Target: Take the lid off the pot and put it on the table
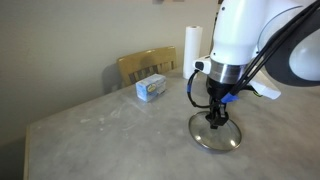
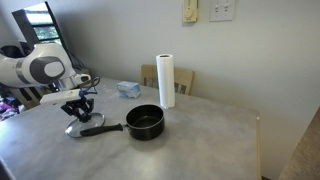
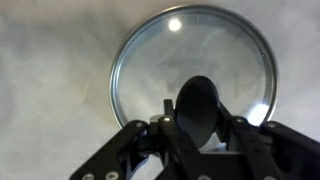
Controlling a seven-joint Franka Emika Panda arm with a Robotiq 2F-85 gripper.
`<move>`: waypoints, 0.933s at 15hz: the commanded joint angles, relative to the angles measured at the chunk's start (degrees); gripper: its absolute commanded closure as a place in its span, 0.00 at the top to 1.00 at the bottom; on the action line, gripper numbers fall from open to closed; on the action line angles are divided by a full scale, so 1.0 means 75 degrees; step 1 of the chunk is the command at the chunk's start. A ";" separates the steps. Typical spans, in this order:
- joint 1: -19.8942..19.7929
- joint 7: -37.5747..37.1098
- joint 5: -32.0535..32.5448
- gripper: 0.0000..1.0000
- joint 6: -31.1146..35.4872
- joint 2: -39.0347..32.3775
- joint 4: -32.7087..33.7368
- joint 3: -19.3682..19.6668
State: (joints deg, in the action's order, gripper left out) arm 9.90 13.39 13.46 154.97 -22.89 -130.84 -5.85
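The glass lid [image 1: 203, 139] with its thin metal rim lies flat on the grey mottled table [image 1: 90, 130], also seen in an exterior view [image 2: 72, 131] and filling the wrist view [image 3: 160, 55]. My gripper [image 1: 216, 118] stands straight over it, with its fingers [image 3: 200, 112] closed on either side of the black centre knob [image 3: 198, 95]. The black pot [image 2: 146, 122] stands uncovered to one side. Its long handle [image 2: 102, 129] points toward the lid.
A white paper-towel roll [image 2: 166, 80] stands behind the pot, also seen in an exterior view [image 1: 192, 45]. A blue and white box [image 1: 151, 88] lies near the wooden chair [image 1: 145, 64] at the table's far edge.
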 commanded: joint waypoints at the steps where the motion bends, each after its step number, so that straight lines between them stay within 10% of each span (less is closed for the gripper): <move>1: -0.0624 0.0854 -0.0628 0.69 -0.0515 -0.0017 0.0167 -0.0529; 6: -0.0897 0.1321 -0.0924 0.99 -0.1096 0.0256 0.0306 -0.0649; 14: -0.0718 0.1297 -0.0641 1.00 -0.1841 0.1081 0.0434 -0.0456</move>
State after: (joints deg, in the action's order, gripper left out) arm 4.30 23.03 8.81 141.21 -14.72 -127.68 -9.47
